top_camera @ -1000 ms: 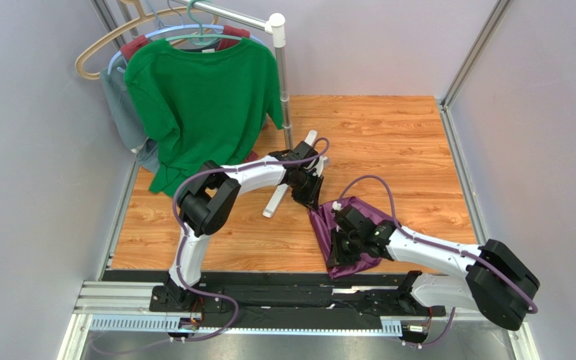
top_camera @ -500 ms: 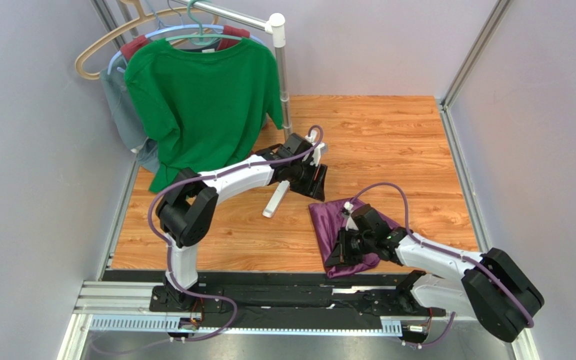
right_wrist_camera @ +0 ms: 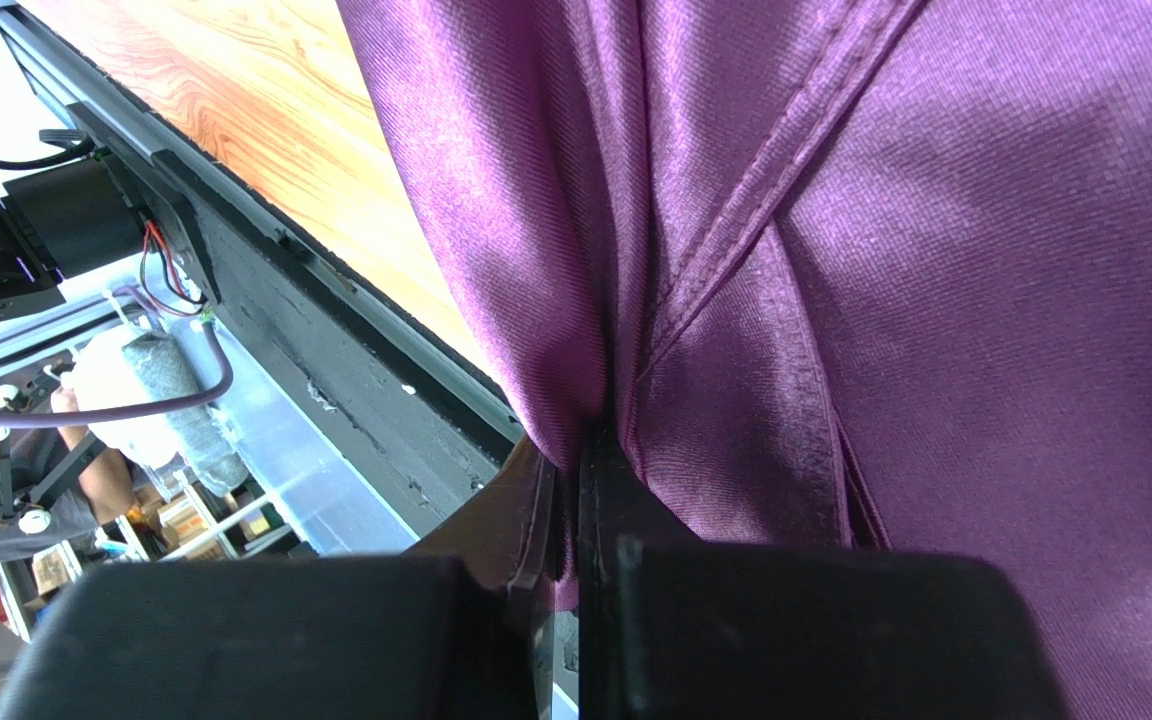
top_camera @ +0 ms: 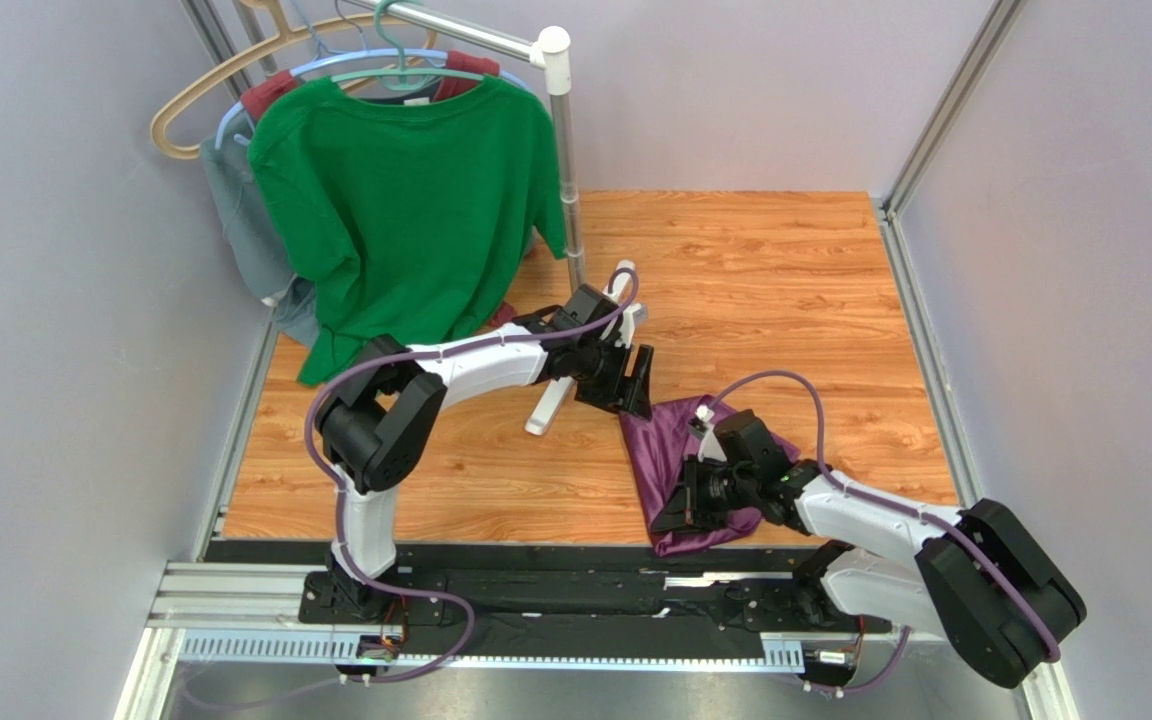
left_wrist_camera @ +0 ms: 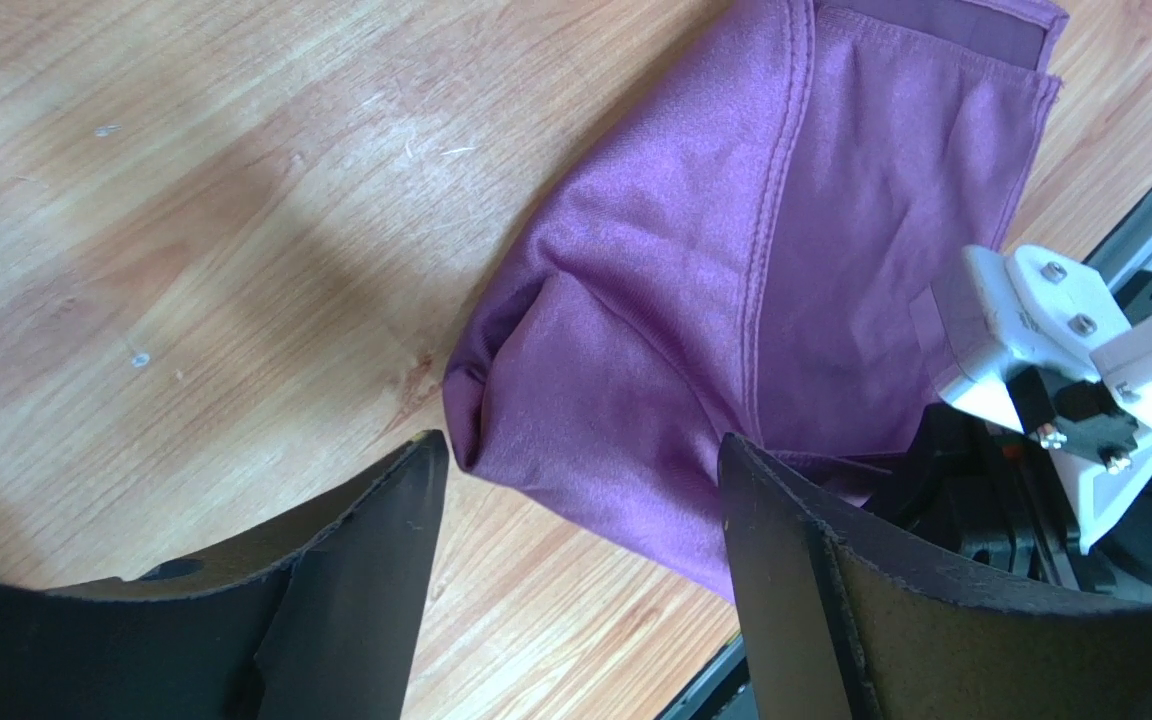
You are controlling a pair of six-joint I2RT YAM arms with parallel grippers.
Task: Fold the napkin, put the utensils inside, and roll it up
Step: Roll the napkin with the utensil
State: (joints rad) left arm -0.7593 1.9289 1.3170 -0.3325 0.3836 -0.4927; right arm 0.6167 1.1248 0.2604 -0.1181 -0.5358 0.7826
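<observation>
You are folding the napkin (right_wrist_camera: 898,300), right fingers (right_wrist_camera: 387,638) clenching it. Next, grasp the corner (left_wrist_camera: 465,423) between the released left fingers (left_wrist_camera: 349,578).

We record the napkin (left_wrist_camera: 838,225) plain dark purple, faint sheen; table (top_camera: 778,270) orange-brown wood grain; T-shirt (top_camera: 402,195) solid green; arm links (top_camera: 485,357) white; joints (top_camera: 394,428) black; walls (top_camera: 71,375) pale grey-lilac.
</observation>
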